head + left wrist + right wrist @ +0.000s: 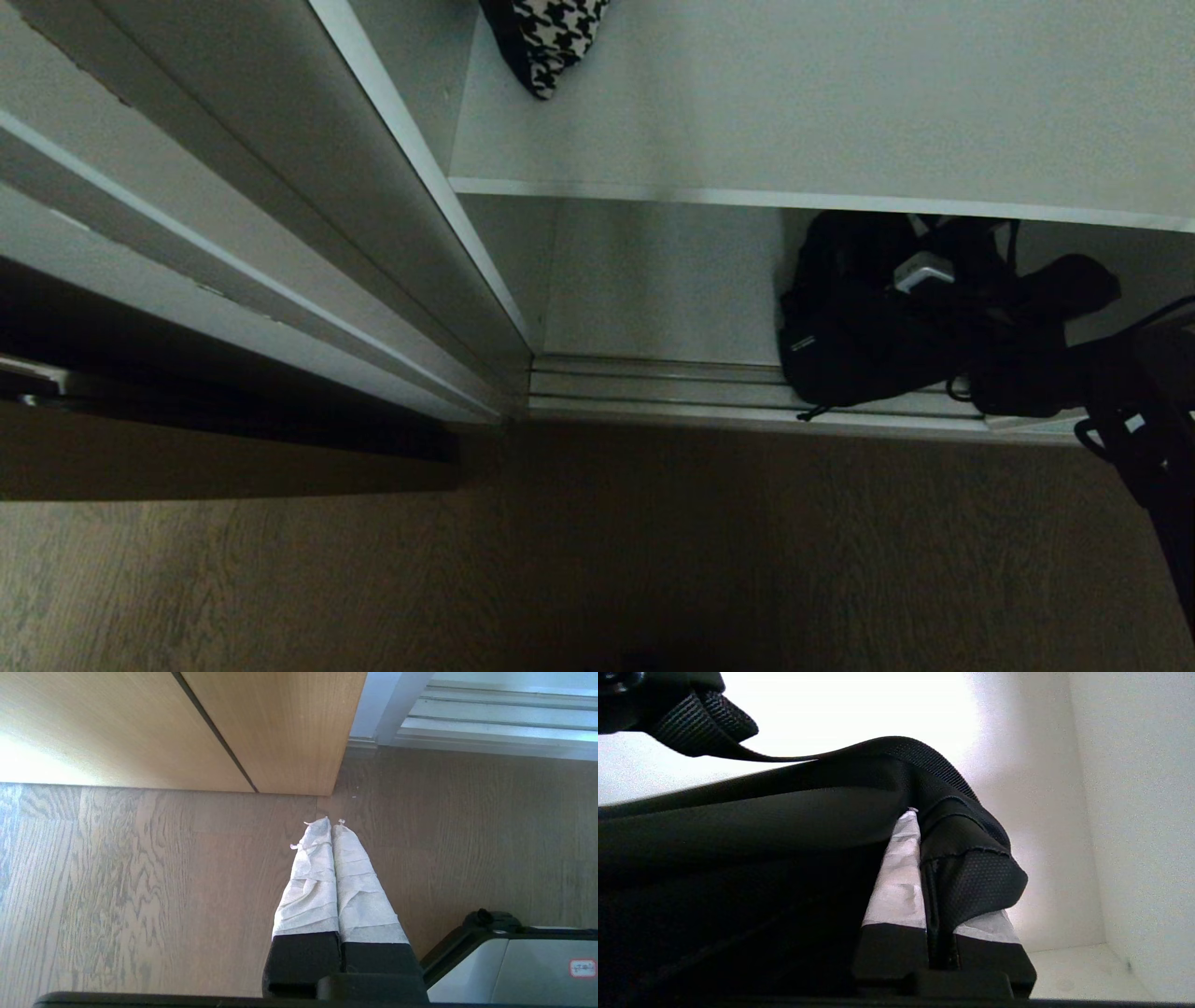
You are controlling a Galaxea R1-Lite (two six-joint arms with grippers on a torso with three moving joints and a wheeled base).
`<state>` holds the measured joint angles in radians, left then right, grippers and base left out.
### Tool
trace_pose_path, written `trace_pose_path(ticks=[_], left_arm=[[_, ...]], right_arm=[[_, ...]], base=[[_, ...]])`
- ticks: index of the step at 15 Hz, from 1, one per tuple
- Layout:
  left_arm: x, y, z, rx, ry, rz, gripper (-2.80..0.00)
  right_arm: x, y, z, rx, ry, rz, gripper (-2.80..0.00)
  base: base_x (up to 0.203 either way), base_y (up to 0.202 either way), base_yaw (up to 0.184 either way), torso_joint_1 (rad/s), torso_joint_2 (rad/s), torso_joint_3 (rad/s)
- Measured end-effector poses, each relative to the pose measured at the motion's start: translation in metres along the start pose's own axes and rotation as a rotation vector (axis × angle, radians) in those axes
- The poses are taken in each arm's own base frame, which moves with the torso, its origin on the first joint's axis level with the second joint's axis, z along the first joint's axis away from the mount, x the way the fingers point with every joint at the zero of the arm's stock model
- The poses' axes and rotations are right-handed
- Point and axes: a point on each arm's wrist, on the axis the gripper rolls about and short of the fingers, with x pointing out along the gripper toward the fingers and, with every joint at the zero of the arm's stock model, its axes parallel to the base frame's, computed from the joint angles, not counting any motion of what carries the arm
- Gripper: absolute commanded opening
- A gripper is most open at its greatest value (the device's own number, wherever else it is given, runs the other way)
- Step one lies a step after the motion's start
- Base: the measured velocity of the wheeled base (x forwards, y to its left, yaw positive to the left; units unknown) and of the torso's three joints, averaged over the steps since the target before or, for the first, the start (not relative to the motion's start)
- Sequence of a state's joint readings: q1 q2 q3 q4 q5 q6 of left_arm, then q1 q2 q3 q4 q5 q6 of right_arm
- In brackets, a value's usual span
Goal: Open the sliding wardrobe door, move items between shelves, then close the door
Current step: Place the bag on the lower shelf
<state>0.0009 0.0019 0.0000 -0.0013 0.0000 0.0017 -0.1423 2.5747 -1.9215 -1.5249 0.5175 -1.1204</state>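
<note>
the right hand [924,868] is clamped on a fold of the black bag [868,327] at the front edge of the wardrobe's bottom shelf [653,289]; the houndstooth cloth [551,37] lies on the shelf above [840,103]; the left hand [331,828], fingers together, hangs over the floor [140,882]

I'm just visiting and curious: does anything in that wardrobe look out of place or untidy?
Yes. The black bag on the bottom level slumps over the door's floor track, a strap end trailing across the rails. The right gripper pinches its fabric.
</note>
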Motion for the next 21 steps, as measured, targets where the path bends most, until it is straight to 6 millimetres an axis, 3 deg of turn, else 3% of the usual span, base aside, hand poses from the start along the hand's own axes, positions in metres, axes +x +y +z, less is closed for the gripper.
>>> trace_pose_path(ticks=[12,21], left_arm=[[0.000,0.000,0.000,0.000,0.000,0.001,-2.80],[0.000,0.000,0.000,-0.001,0.000,0.000,-2.80]], right_arm=[[0.000,0.001,0.000,0.008,-0.003,0.006,-2.80],[0.007,-0.017,0.004,0.025,-0.010,-0.015,-2.80]], base=[[0.000,0.000,0.000,0.000,0.00,0.000],[0.000,0.000,0.000,0.000,0.00,0.000]])
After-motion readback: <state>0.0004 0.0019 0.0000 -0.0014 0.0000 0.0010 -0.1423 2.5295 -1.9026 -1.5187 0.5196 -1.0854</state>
